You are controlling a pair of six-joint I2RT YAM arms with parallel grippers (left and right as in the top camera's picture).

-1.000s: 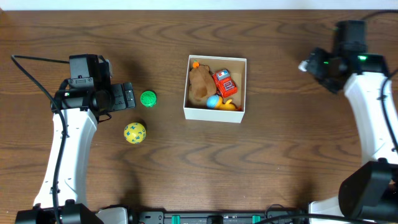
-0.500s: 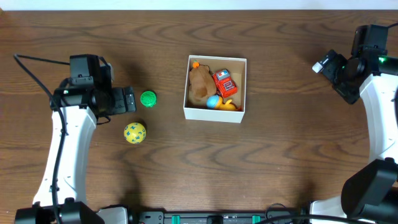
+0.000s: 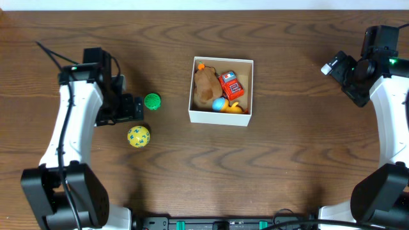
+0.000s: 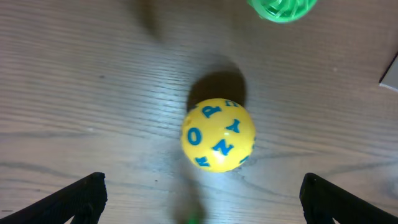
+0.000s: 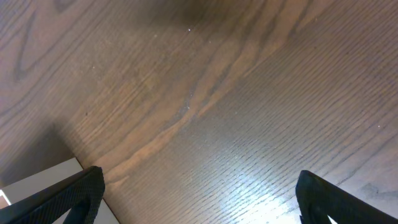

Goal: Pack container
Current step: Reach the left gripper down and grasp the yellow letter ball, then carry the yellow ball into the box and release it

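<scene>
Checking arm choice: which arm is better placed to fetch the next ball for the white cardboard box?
Left. The left claw, open, frames the yellow blue-lettered ball, green ball nearby; the right claw is far off.

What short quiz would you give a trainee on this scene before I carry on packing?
1. True or false: the yellow ball lies inside the container.
2. How many toys lie on the table outside the container? A one, B two, C four.
3. Fill in: the left wrist view shows the left jaws standing ___.
Key: 1 false, it lies on the table. 2 B, the yellow ball and the green ball. 3 open.
</scene>
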